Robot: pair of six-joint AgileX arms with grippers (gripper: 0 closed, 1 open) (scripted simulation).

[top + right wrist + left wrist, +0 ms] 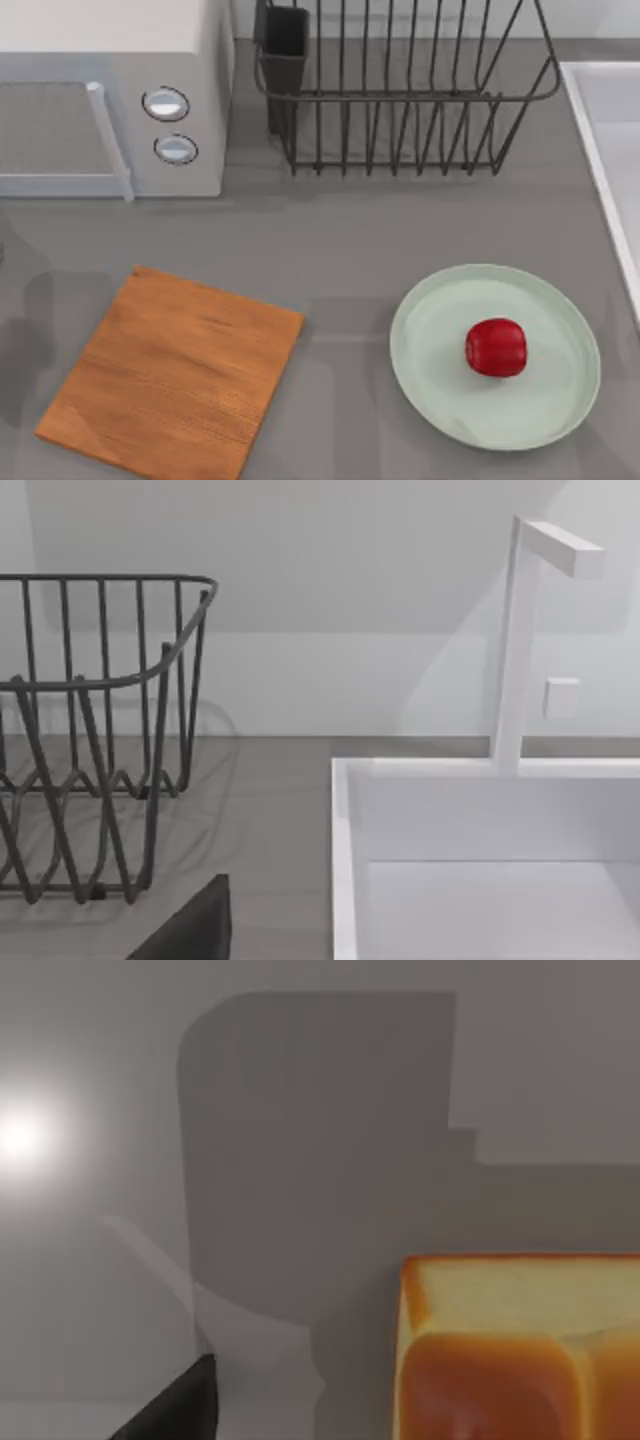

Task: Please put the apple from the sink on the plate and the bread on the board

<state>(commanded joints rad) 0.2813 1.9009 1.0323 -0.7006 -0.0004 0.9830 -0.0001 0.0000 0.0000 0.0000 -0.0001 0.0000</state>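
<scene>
The apple (496, 347) sits on the plate (430, 310), at about the plate's middle, at the right of the table (350, 240). The board (170, 372) lies bare at the left front, turned at an angle and well apart from the plate. Behind the board stands a grey microwave (110, 95) with two round knobs, and beside it, behind the plate, a dark wire dish rack (400, 100). The pale rim of the sink (600, 150) runs along the table's right edge.

In the left wrist view, the bread (520, 1350) shows close up, its pale side and glossy brown scored top just beside a dark fingertip (185, 1405) of the left pincer. The bun stands apart from that finger, on a grey surface under a broad shadow. With one finger alone in view, it cannot be told whether the left pincer is open or closed.

In the right wrist view, a dark fingertip (195, 928) of the right pincer points toward the gap between the dish rack (100, 730) and the sink (345, 860). Past the finger, the white basin opens with a square white tap (520, 640) rising from its far rim against the wall. Whether the right pincer is open or closed cannot be told either.
</scene>
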